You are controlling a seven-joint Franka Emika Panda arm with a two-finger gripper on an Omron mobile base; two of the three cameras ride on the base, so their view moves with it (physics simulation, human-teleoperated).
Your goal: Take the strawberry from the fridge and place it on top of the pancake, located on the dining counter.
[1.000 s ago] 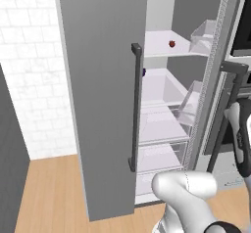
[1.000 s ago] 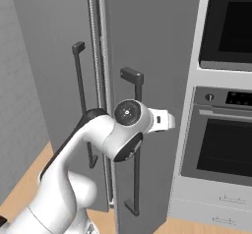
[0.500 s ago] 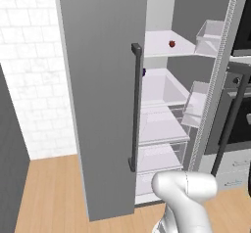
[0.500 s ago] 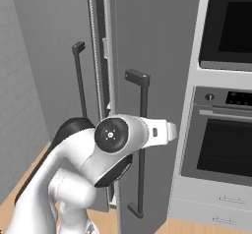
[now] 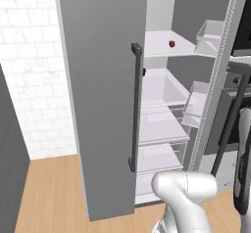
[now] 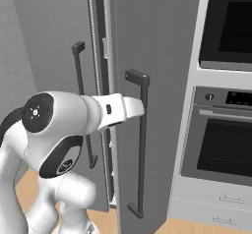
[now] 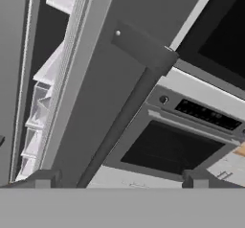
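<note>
White brick wall [image 5: 34, 80], wooden floor [image 5: 49, 193], black-glass wall oven [image 6: 221, 144] beside.

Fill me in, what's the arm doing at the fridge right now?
The white arm is working on the tall matte grey fridge. Its left door is shut, and the tiny red strawberry sits untouched on an upper white shelf. The hand is at the right door, with the open gripper in front of that door's long dark bar handle, fingers apart and not clamped on it. That door stands only partly open. Nothing is held. The black-glass wall oven is just to the right.
</note>
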